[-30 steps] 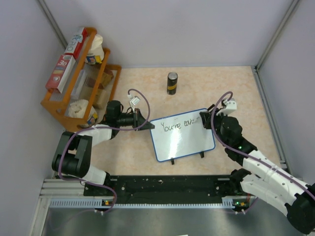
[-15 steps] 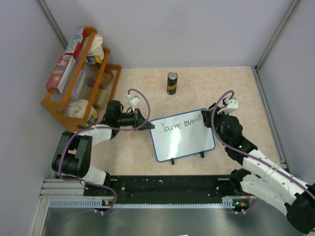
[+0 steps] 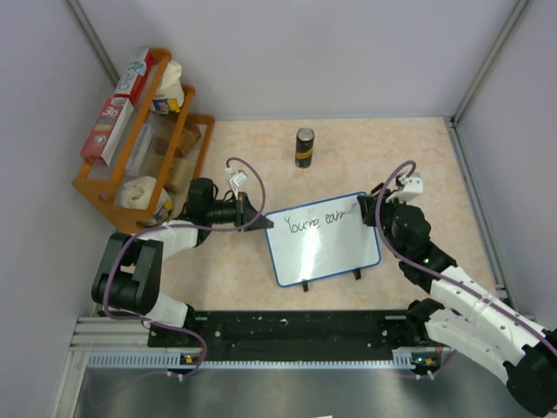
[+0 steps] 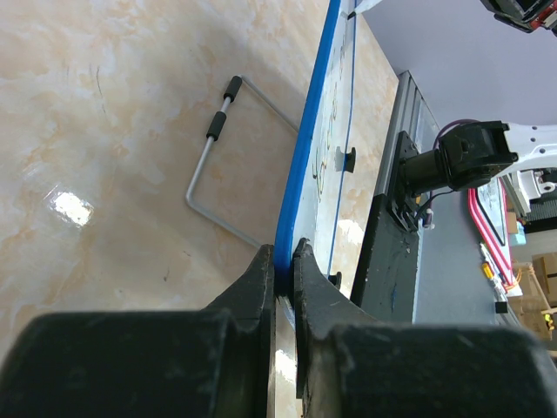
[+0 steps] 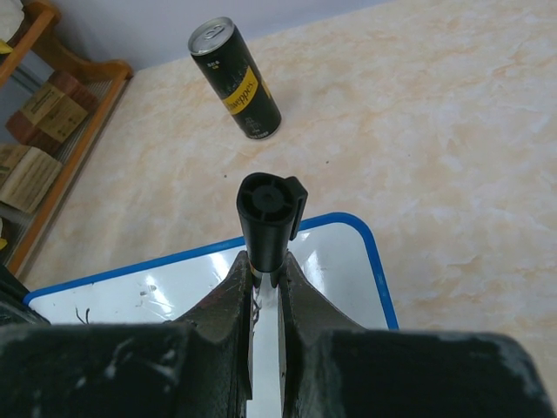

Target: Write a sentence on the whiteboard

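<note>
**Top external view: two grippers at a whiteboard, one on its rim, one with a marker**

The table (image 3: 418, 157) has a pale, marbled orange top enclosed by grey walls. A wooden rack (image 3: 87, 187) stocked with boxes and packets stands at its far left.

The whiteboard (image 3: 326, 248) stands tilted near the middle of the table. It is white with a thin blue rim, slightly skewed, with two small black feet on its near long edge.

The left gripper (image 3: 257, 219) meets the board's left short edge. In the left wrist view its fingers (image 4: 261, 279) are pinched tight on the blue rim (image 4: 309, 131), and a bent wire leg (image 4: 218, 174) with a black sleeve runs out from the rim along the table.

The right gripper (image 3: 365, 212) is over the board's far right corner. In the right wrist view its fingers are closed on a black marker (image 5: 270, 209), whose butt end faces the camera above the white surface (image 5: 348, 261).

A black and yellow can (image 3: 304, 147) stands upright at the far side, well apart from the board.

The sentence (image 3: 318, 219) is one line of thin dark handwriting along the board's far edge, too small to read fully.
</note>
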`<state>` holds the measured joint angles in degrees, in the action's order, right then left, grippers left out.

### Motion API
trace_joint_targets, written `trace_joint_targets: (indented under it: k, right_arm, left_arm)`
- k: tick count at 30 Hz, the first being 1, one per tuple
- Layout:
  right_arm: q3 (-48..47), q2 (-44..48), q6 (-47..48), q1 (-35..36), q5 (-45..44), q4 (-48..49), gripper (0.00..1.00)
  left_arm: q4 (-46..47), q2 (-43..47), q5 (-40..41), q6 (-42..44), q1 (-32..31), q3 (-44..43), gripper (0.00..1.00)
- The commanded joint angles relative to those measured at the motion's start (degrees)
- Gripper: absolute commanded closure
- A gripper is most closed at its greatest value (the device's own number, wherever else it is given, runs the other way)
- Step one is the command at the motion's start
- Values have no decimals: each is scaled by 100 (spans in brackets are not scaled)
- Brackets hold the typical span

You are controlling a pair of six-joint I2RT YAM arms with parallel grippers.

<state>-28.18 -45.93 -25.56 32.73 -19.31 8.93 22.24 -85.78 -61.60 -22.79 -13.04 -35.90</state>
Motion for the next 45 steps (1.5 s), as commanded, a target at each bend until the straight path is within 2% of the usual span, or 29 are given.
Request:
trace_joint_targets:
  k: [1,12,24,45]
  right_arm:
    - [85,111,51,-91,50,-146,100]
    - [305,304,-28,-91,164,-243,100]
    - [-55,717,-63,-91,138,-172,100]
    - [-21,260,-98,-179,50,153,100]
  left_arm:
    - [-387,-194,623,679,-50,110,100]
    - [-387,-194,632,688,-50,118,100]
    - [-387,-194,632,679,-50,118,100]
    - [-369,-220,614,679,-50,118,100]
